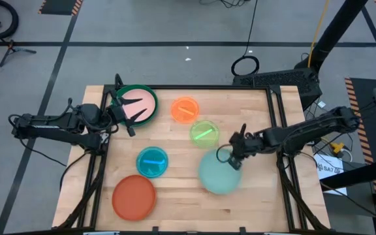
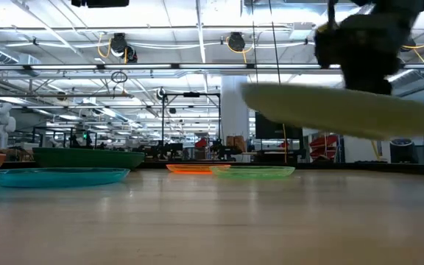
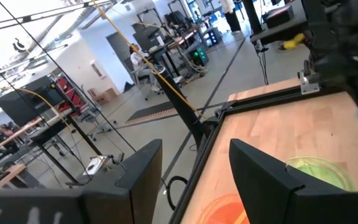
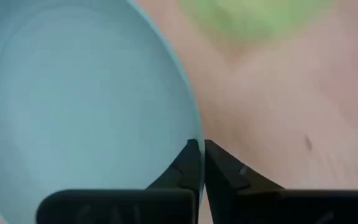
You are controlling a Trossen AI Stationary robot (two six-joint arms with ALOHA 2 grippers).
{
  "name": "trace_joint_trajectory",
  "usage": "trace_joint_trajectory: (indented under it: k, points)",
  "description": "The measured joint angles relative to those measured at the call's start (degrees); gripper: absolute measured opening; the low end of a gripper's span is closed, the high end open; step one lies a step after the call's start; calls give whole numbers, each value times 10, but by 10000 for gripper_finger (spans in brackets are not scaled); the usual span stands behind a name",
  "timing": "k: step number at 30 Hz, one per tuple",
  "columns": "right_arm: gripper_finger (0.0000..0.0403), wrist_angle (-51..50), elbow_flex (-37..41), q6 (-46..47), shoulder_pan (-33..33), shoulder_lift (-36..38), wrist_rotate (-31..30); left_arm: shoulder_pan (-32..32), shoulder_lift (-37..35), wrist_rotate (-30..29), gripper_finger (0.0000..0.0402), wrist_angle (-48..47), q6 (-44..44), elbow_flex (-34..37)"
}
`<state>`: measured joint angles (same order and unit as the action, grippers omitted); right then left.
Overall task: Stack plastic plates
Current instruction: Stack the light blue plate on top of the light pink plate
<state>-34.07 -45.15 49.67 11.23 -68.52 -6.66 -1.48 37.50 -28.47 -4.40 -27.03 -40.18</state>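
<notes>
1. The right gripper (image 4: pixel 197 163) is clamped on the rim of the pale mint plate (image 1: pixel 219 172), which is held clear of the table (image 1: pixel 253 196) in the low view.
2. The lime green plate (image 1: pixel 205 132) is seen just beside it.
3. The left gripper (image 1: pixel 128 109) is spread open over the pink plate (image 1: pixel 142 99), nested in a dark green plate (image 1: pixel 130 89).

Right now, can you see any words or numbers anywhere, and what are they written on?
White label on the floor right of the table: it has dark print, too small and blurred to read.
Plastic plates, such as the pale mint plate and the red-orange plate: no writing shows on them.
Room behind the table: no sign is readable.
</notes>
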Motion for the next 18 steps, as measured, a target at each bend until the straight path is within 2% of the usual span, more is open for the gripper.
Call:
trace_joint_trajectory:
  k: [6, 9, 13, 18]
  points:
    - [2, 162, 0, -57, -57, -18, -66, 0, 0, 0, 193, 0, -1, 0]
    - [1, 277, 0, -116, -92, -50, -82, 0, 0, 0, 193, 3, -10, 0]
    - [1, 421, -2, -138, -146, -103, -103, 0, 0, -1, 193, 8, -23, 0]
    - [1, 472, -65, -152, -212, -185, -116, 0, -1, -1, 193, 14, -33, 0]
